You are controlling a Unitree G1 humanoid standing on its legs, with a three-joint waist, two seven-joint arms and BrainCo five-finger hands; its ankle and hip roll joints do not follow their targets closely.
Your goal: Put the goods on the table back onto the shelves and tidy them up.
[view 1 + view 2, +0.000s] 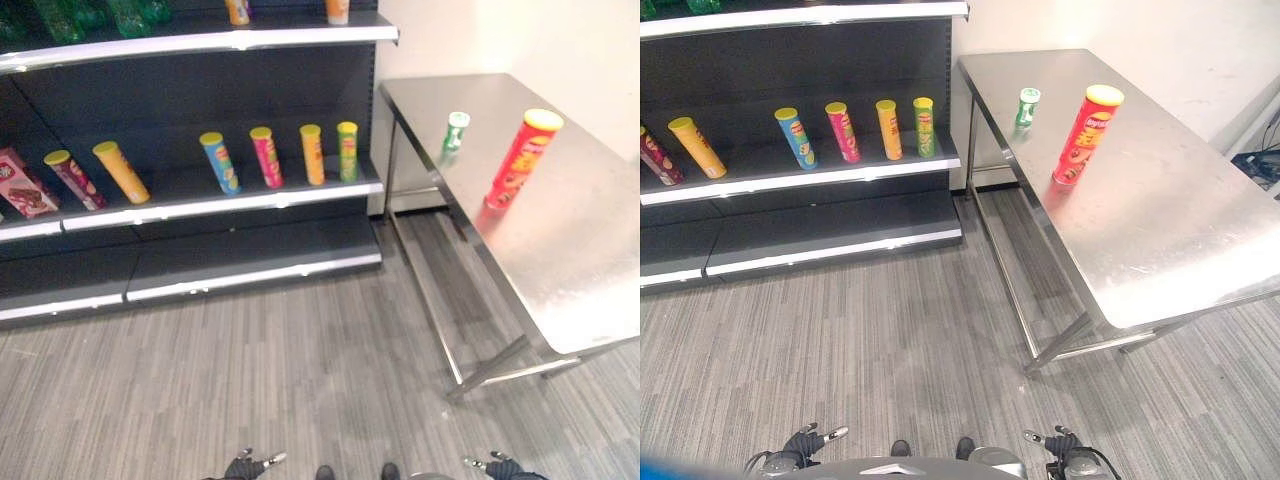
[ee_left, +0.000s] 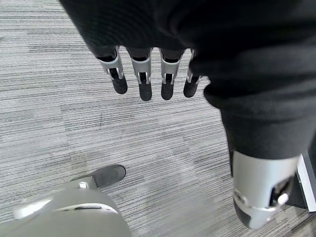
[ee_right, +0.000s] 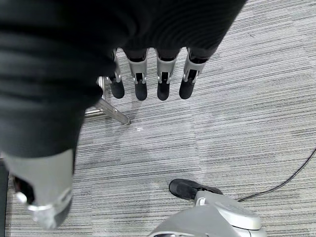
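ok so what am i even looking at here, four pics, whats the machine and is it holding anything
It is a two-legged humanoid robot. Two pictures come from a stereo camera on its head, looking down; the other two come from cameras on its wrists, looking along each hand.

From the head you see a steel table on the robot's right, with a tall red snack can and a small green-and-white bottle standing upright on it, apart from each other. Ahead to the left is a dark shelf unit holding a row of coloured snack cans.

The left hand and right hand hang low over the grey floor, fingers straight. Neither holds anything. The table goods are not yet on the shelf.
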